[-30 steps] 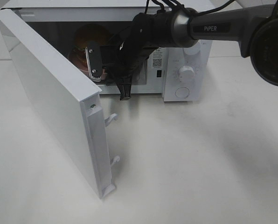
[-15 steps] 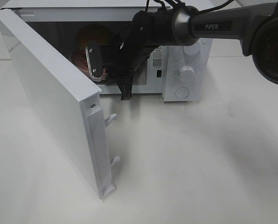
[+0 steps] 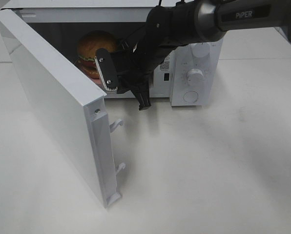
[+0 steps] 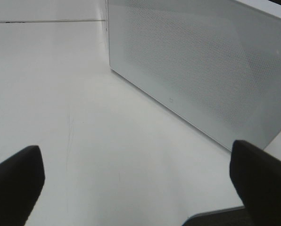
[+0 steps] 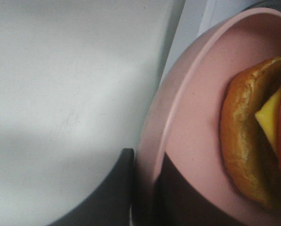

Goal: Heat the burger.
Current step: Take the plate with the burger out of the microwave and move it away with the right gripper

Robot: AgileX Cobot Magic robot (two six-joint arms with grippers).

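Observation:
The burger (image 3: pixel 93 48), with a golden-brown bun, sits on a pink plate (image 3: pixel 87 69) inside the open white microwave (image 3: pixel 194 73). My right gripper (image 3: pixel 102 74) reaches into the oven's opening from the right, at the plate's near edge. In the right wrist view the burger (image 5: pixel 246 141) lies on the pink plate (image 5: pixel 192 122). There my right gripper (image 5: pixel 147 190) is shut on the plate's rim, one dark finger (image 5: pixel 124 188) outside it and one over it. My left gripper (image 4: pixel 136 183) stands open over bare table, facing the microwave door (image 4: pixel 202 70).
The microwave door (image 3: pixel 52 102) swings out wide to the front left, with its latch hooks (image 3: pixel 117 124) toward the table's middle. The control knobs (image 3: pixel 195 75) are on the oven's right side. Bare white table (image 3: pixel 209 165) lies in front and to the right.
The right arm and its gripper have shifted a little to the right and toward the front. The burger shows more plainly in the oven now. The left gripper stays open.

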